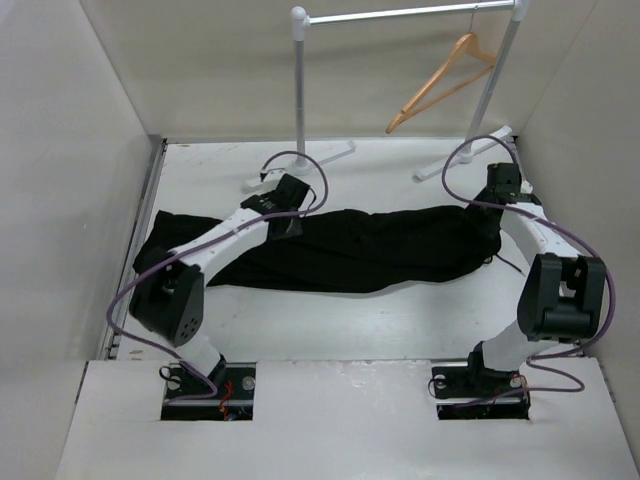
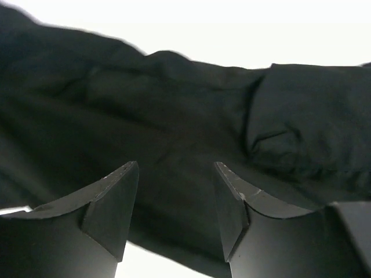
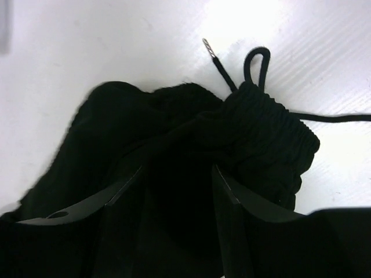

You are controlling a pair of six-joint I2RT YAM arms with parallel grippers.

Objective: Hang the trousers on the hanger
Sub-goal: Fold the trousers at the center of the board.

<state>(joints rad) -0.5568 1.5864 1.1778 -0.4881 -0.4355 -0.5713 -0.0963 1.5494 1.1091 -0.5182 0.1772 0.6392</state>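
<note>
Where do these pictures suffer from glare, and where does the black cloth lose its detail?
Top external: even light, sharp, yet the trousers read as one flat black mass. Left wrist: all beyond them is blown out white, folds faint. Right wrist: glare on the table near the drawstring; waistband ribbing clear.

The trousers (image 1: pixel 370 245) are matt black cloth, wrinkled, ribbed at the waistband (image 3: pixel 272 124). The hanger (image 1: pixel 428 82) is smooth tan wood; the rail (image 1: pixel 410 12) silvery metal; the surface (image 1: pixel 400 320) matt white.
</note>
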